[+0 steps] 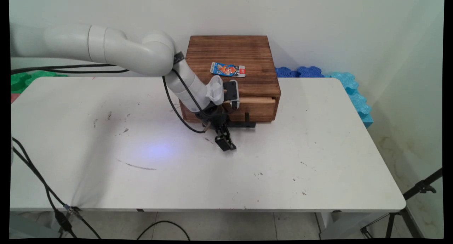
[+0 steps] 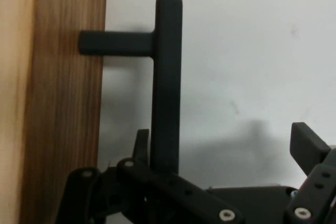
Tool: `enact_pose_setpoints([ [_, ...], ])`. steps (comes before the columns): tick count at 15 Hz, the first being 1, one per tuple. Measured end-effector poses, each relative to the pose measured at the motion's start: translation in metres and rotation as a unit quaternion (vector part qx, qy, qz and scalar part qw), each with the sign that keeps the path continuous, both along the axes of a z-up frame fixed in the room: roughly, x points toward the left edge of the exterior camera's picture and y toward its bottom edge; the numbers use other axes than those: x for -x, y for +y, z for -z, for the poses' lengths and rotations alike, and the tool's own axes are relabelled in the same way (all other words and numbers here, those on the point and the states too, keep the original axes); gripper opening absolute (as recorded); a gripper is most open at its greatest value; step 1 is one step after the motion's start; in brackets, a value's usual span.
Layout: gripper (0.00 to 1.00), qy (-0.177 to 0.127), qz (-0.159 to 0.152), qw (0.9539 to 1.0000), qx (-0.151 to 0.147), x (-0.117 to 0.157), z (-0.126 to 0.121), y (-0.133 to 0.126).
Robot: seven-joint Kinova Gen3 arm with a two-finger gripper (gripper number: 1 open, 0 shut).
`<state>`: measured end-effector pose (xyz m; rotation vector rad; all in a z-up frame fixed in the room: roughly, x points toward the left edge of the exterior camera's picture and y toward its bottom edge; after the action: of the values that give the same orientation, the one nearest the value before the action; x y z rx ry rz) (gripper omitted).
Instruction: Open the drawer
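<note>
Pincer spread wide, one finger beside the drawer's black handle, gripping nothing.

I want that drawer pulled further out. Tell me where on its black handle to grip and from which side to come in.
Grip the long crossbar of the black handle, away from its short post, coming in from the table side in front of the wooden box. The bar stands clear of the drawer front, so fingers probably fit around it. The gripper is open there.
</note>
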<state>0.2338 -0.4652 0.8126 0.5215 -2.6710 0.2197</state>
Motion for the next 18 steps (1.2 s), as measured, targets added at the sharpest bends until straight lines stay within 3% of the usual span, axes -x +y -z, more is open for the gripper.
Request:
enact_pose_setpoints([
  [18, 1.00, 0.011, 0.051, 0.9974, -0.049, 0.042, -0.008, 0.109],
])
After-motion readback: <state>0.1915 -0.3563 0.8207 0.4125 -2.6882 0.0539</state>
